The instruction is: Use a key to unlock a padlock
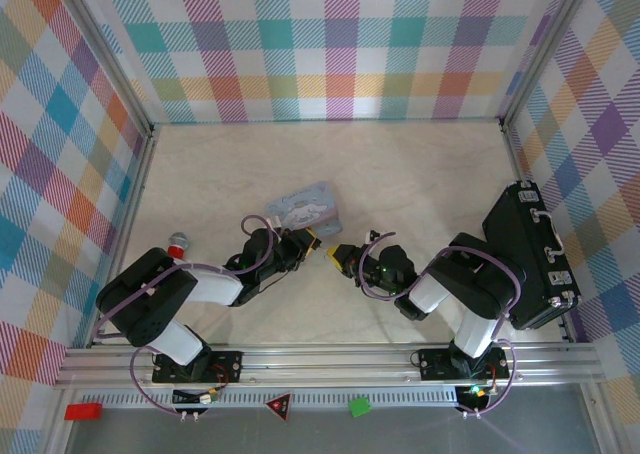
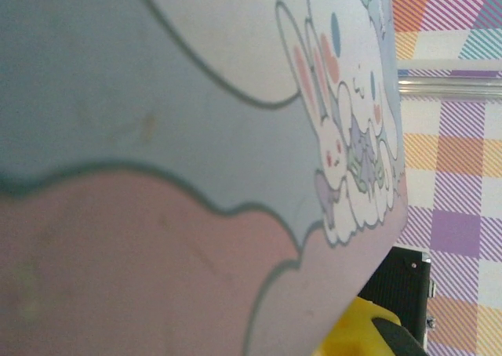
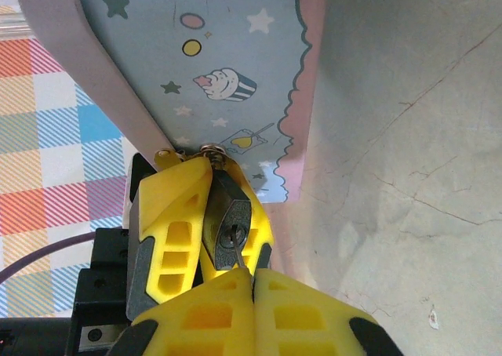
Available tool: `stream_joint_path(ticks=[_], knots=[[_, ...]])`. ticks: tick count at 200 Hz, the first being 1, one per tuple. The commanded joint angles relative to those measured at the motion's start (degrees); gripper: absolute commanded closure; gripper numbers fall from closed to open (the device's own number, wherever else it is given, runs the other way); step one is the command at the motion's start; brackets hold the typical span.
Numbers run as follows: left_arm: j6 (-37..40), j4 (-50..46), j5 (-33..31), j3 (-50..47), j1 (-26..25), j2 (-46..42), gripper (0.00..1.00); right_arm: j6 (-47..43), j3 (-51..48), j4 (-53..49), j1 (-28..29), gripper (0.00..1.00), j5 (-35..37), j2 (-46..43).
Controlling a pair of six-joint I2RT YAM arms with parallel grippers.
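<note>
pale marbled table [image 1: 400,169] bears a cartoon tin [image 1: 308,207], black case [image 1: 528,252], silver-capped stick [image 1: 178,242].

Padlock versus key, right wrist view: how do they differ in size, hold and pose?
The padlock is a chunky dark block; the key is a thin sliver. The left gripper clamps the padlock at the edge of the tin; the right gripper pinches the key, tip at the keyhole. Both are metallic and gripped.

Dull grey metal padlock [image 3: 227,217], thin metallic key [image 3: 239,252], smooth printed tin [image 3: 220,74], matt veined tabletop [image 3: 408,136].
</note>
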Motion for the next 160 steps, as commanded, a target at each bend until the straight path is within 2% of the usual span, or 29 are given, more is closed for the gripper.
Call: stream_joint_path(ticks=[1,66,110,160], knots=[[-1.95,6.99,5.18,2.35,-3.29,1.05,0.95,0.9,3.4,2.86,0.76,1.0,-1.12,0.24],[-2.18,7.11,5.43,3.06,-3.62,1.89,0.95,0.64,3.16,2.77,0.59,1.0,-0.5,0.07],[-1.89,6.06,6.54,3.54,-4.35,0.16,0.95,1.29,1.93,2.77,-4.54,1.0,-3.37,0.54],[-0.74,4.23,6.64,4.2,-5.0,-1.74,0.96,1.75,2.86,2.77,-5.68,1.0,-5.5,1.55]])
